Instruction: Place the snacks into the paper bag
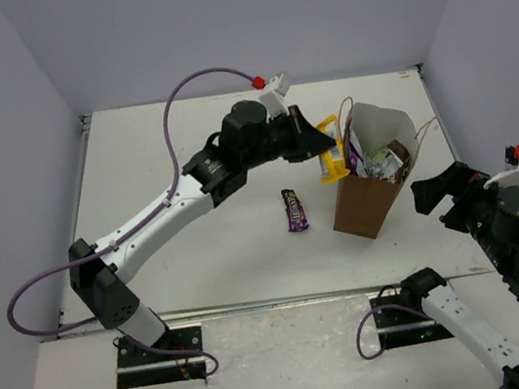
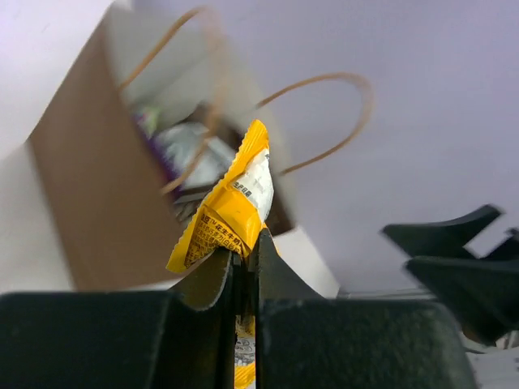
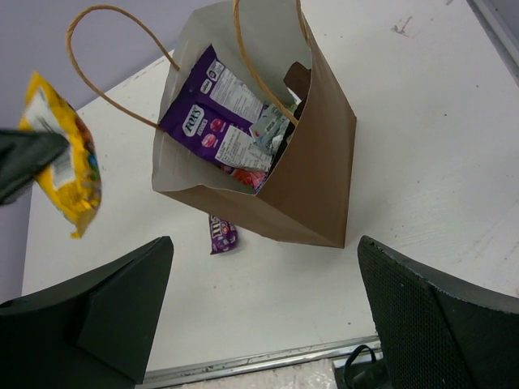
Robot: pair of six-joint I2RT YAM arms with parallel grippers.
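The brown paper bag [image 1: 367, 199] stands open right of the table's middle, with a purple Fox's pouch [image 3: 212, 113] and other packets inside. My left gripper [image 1: 315, 136] is shut on a yellow snack packet [image 1: 331, 149] and holds it in the air just left of the bag's rim. The packet also shows in the left wrist view [image 2: 231, 212] and the right wrist view [image 3: 69, 158]. A purple-brown bar [image 1: 294, 209] lies on the table left of the bag. My right gripper [image 3: 263, 304] is open and empty, raised to the right of the bag.
The bag's thin loop handles [image 3: 105, 73] stand up over its opening. A metal strip [image 1: 277, 302] runs along the table's near edge. Lavender walls [image 1: 242, 20] enclose the back and both sides.
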